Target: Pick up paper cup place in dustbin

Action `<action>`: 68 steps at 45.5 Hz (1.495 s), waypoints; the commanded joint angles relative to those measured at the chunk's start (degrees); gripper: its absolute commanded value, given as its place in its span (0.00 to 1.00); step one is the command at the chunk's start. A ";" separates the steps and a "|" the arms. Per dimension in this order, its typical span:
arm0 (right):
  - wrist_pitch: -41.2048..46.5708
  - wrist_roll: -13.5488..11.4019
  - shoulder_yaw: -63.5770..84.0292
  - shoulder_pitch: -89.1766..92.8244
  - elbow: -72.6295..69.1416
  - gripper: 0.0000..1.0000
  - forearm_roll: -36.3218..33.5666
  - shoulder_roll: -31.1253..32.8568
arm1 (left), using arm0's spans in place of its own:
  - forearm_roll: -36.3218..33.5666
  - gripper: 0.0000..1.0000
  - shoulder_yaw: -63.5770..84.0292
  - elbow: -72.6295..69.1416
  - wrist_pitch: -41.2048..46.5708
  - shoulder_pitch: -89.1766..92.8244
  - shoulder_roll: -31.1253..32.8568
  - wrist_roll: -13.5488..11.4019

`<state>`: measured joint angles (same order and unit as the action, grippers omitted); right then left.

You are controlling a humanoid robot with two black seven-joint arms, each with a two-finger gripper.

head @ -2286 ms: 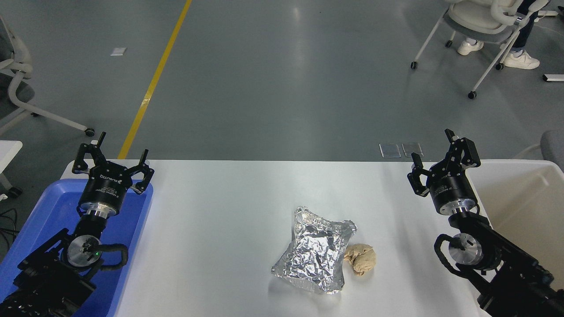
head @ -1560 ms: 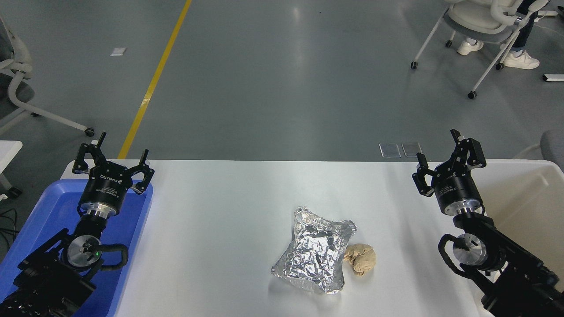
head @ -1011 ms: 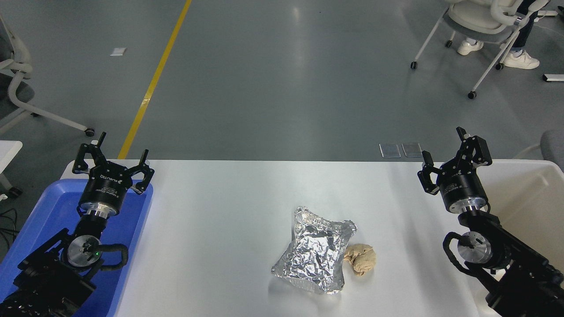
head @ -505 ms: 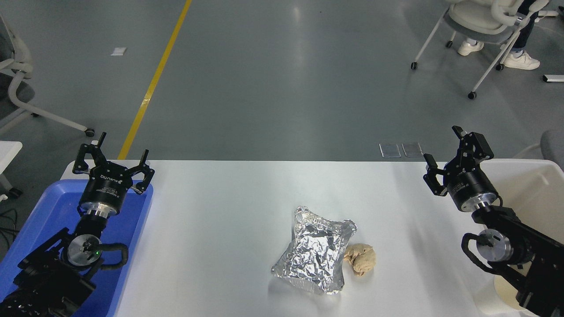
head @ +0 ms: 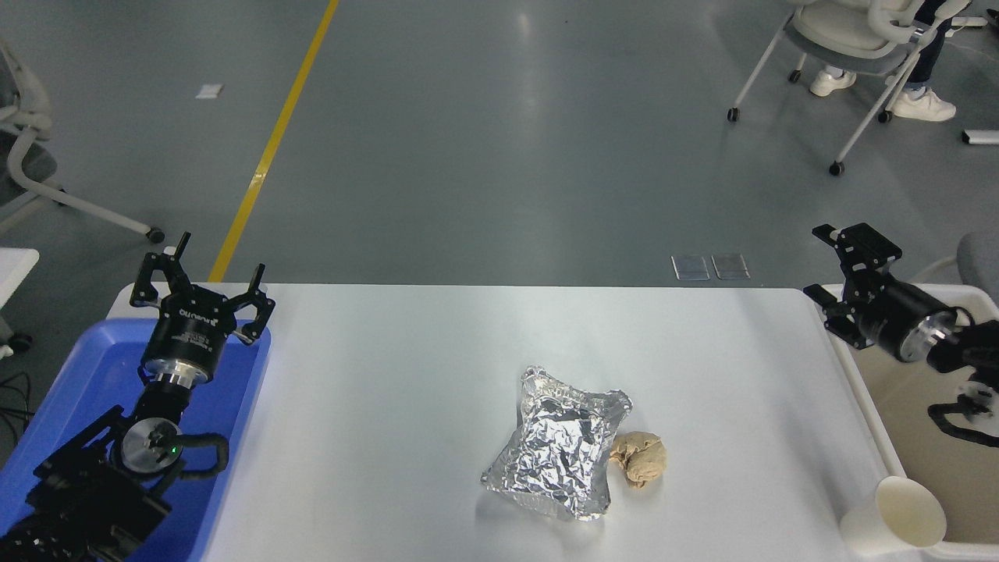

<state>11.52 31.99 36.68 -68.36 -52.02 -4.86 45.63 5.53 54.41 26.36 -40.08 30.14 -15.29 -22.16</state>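
White paper, tapered and rolled at the rim, the paper cup (head: 894, 517) sits at the bench's near right corner, tipped so its cream mouth faces the camera, and touching or just beside the outer rim of the dustbin (head: 847, 367) (which of the two cannot be told from this angle). It is not in the bin.

The right gripper (head: 831, 261) hangs over the dustbin's far left corner, well away from the cup, with its jaws spread and nothing between them. The left gripper (head: 201, 285) is parked above the far end of the blue tray (head: 70, 367), also spread wide and empty.

The likely trouble lies in the cup's position. It is light and leaning at the very corner of the bench (head: 406, 375), so a gripper arriving from the dustbin side and nudging it before closing could roll it off the near or right edge. A hard squeeze would probably crush the thin wall. The bin's thick rim stands right against the cup, so one finger has little room on that side.

To the left of the cup the bench lies open as far as the crumpled tan paper ball (head: 640, 458) and the foil bag (head: 558, 441), which touch each other; that side offers the freer approach.
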 commanded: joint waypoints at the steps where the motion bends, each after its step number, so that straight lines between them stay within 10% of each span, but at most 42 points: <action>1: 9.47 -0.08 29.12 -22.31 -5.45 1.00 -1.47 0.34 | 0.00 1.00 -0.09 0.01 0.00 0.01 0.00 0.01; 16: 33.48 -4.47 49.19 -46.58 -8.62 1.00 9.85 -15.74 | 0.00 1.00 -0.09 0.01 0.00 0.01 0.00 -0.08; 21: 33.48 -13.94 43.66 -51.69 -11.08 1.00 13.47 -17.95 | 0.00 1.00 -0.09 0.00 0.00 -0.08 0.00 -0.08; 25: 33.48 -27.04 36.63 -56.52 -14.24 1.00 13.47 -18.04 | 0.00 1.00 -0.09 0.01 0.00 -0.08 0.00 -0.08; 29: 33.48 -32.33 33.46 -59.95 -17.67 1.00 13.29 -18.39 | 0.00 1.00 -0.09 0.01 0.00 -0.08 -0.09 -0.08; 68: 33.48 -33.13 39.08 -70.42 -32.62 1.00 11.80 -19.97 | 0.00 1.00 -0.18 0.09 -0.08 0.09 0.00 0.10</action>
<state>44.94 -0.91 74.08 -136.46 -82.39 8.37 24.96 5.53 54.23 26.45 -40.15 30.20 -15.29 -22.07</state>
